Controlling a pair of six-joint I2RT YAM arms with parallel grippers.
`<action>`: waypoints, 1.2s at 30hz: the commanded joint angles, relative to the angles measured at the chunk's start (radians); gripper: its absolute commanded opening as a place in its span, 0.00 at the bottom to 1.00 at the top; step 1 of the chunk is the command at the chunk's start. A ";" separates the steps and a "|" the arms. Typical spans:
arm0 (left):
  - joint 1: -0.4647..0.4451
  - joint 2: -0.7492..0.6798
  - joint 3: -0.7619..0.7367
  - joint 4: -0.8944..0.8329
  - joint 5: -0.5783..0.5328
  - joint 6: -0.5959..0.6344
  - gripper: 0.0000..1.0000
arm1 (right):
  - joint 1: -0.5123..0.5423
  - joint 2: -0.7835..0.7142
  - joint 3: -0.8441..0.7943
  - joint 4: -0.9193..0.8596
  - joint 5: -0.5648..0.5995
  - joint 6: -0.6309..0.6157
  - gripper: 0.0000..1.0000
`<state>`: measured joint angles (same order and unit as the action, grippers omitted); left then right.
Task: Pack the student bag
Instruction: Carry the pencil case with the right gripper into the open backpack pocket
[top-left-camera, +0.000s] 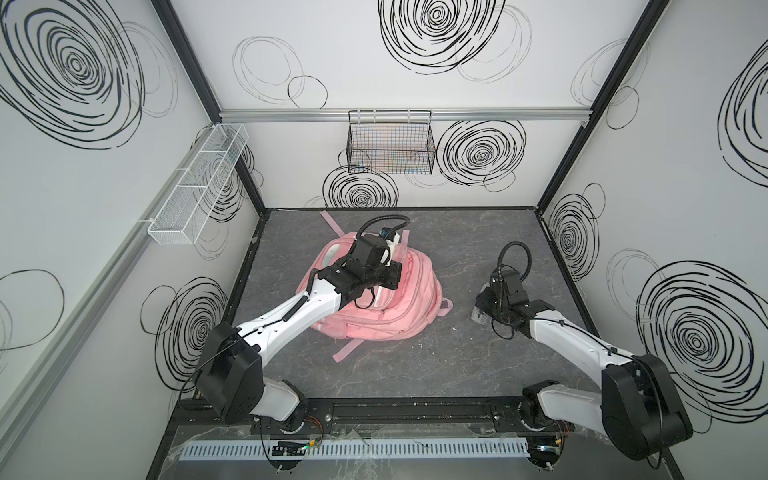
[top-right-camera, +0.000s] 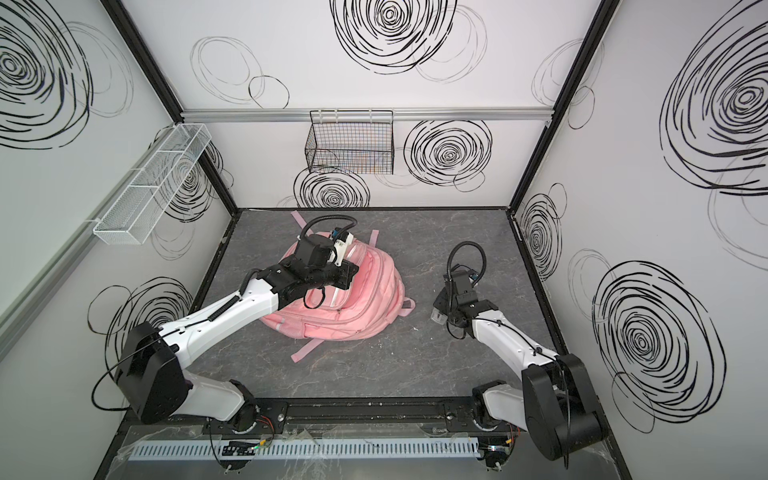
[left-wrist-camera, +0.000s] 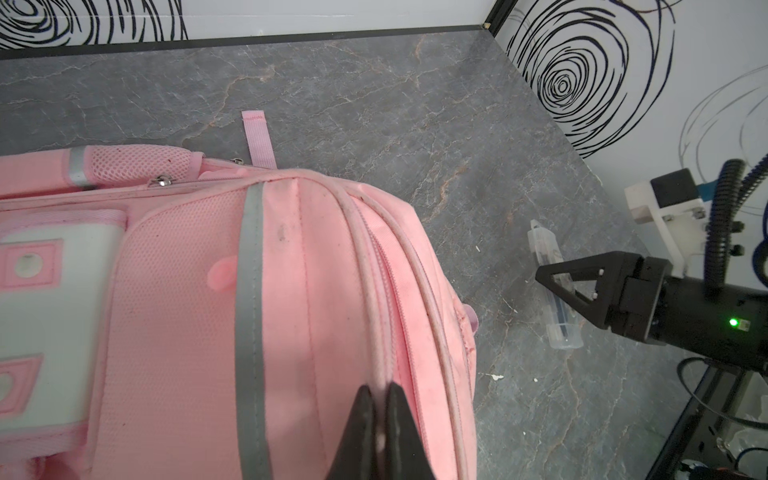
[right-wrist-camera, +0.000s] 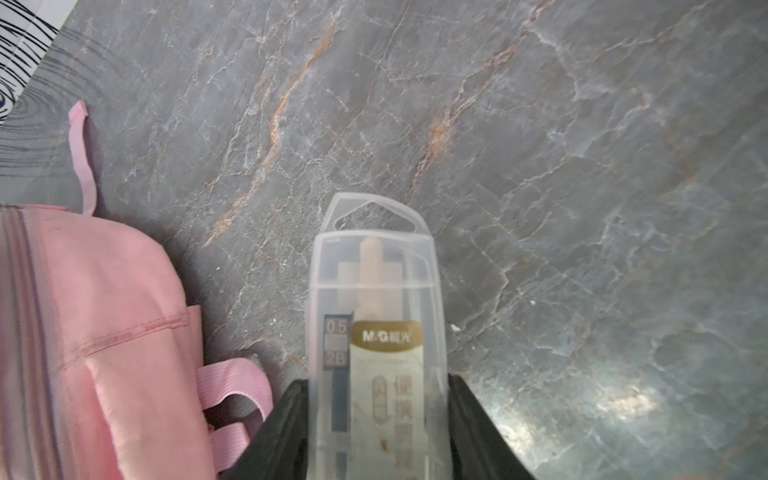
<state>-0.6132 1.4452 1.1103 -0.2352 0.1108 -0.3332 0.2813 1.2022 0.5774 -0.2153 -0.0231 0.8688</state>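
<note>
Pinching student bag (left-wrist-camera: 311, 270): left tool (left-wrist-camera: 379, 390) | clamping clear case (right-wrist-camera: 374, 270) nearby: right tool (right-wrist-camera: 376, 380)

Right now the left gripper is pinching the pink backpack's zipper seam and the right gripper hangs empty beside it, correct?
Not quite. The right gripper is not empty: the right wrist view shows it closed on a clear plastic lead case. The left gripper does pinch the pink backpack at its zipper seam.
</note>
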 joint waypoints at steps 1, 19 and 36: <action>-0.001 -0.029 -0.004 0.123 0.044 -0.006 0.00 | 0.008 -0.038 0.034 -0.008 -0.024 0.026 0.31; 0.107 -0.108 -0.099 0.220 0.195 -0.020 0.00 | 0.206 -0.003 0.283 -0.094 0.051 0.094 0.28; 0.108 -0.089 -0.104 0.206 0.199 -0.031 0.00 | 0.396 0.101 0.449 -0.056 0.096 0.138 0.28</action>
<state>-0.4992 1.3708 1.0004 -0.1097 0.3019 -0.3656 0.6617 1.2888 1.0023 -0.3012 0.0532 0.9802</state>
